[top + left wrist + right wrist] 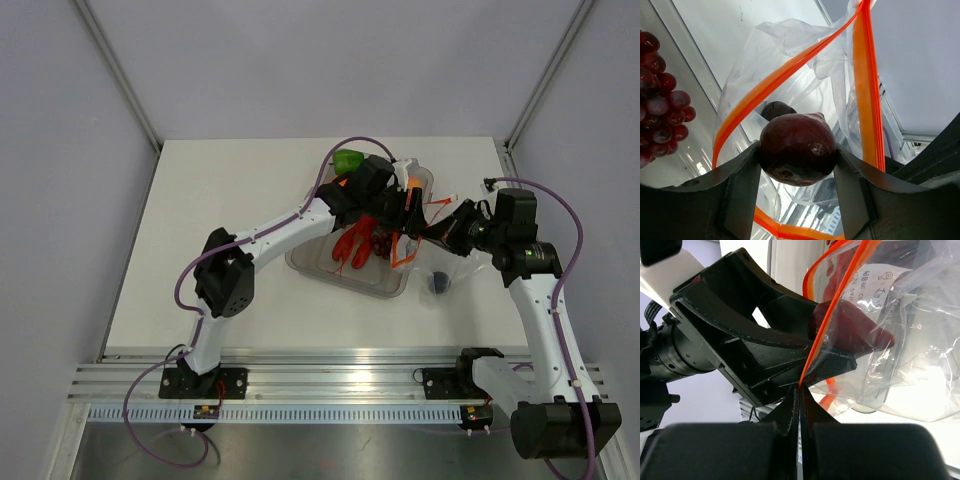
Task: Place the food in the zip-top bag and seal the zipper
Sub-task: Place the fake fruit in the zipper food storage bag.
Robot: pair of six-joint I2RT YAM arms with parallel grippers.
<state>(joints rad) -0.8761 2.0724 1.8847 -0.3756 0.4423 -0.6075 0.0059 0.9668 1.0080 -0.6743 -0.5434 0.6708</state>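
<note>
The left gripper (798, 172) is pinching the dark red food item in its jaws at the zip-top bag (790, 55) mouth, while the right gripper (800, 405), jaws pressed together on the zipper (825, 330), is lifting that edge (keeping the mouth open for the drop).

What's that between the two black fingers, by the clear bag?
A dark red food item, pinched by the left gripper at the open mouth of the zip-top bag; the left wrist view shows it.

Overhead view: high, rear, looking down on whole table (230, 190). Wrist views: close-up, both share bag (790, 45) and food item.
</note>
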